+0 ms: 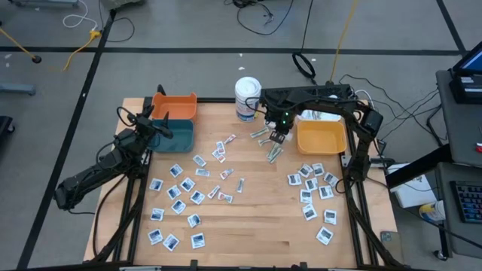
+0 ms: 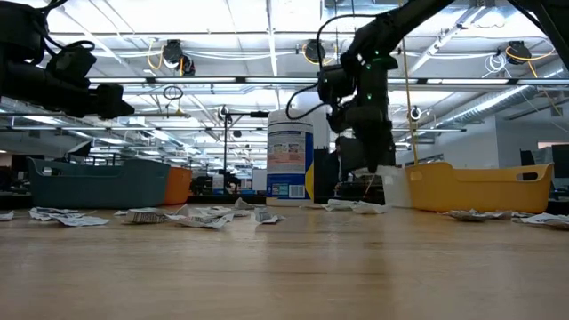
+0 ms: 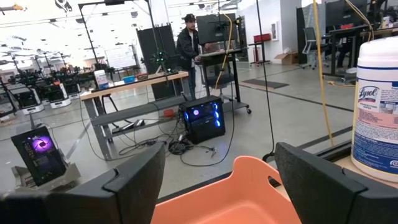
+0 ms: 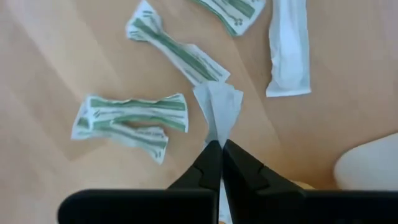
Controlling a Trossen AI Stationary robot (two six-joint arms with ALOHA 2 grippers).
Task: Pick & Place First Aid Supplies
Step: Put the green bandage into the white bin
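Observation:
First aid supplies lie scattered on the wooden table: square white-and-blue sachets at the left [image 1: 181, 197] and right [image 1: 315, 188], and narrow wrapped strips [image 1: 273, 153] near the middle. My right gripper [image 1: 277, 138] points down above those strips, shut on a small white packet [image 4: 217, 102]. Green-striped strips [image 4: 127, 118] and a white strip [image 4: 289, 50] lie flat on the wood below it. My left gripper [image 3: 217, 180] waits open at the far left, above the orange bin [image 1: 175, 105]. My right gripper pinches the white packet around its middle between its two fingertips [image 4: 208, 163]. The fingers come from above, pointing down. One end of the packet fans out past the fingertips. In the low view the fingertips [image 2: 378, 169] stand well above the tabletop.
A yellow bin [image 1: 321, 137] stands just right of my right gripper, with a white bin [image 1: 322, 116] behind it. A teal bin [image 1: 172, 134] sits by the orange one. A tall white tub [image 1: 247, 98] stands at the far edge. A person [image 3: 188, 46] stands beyond the table.

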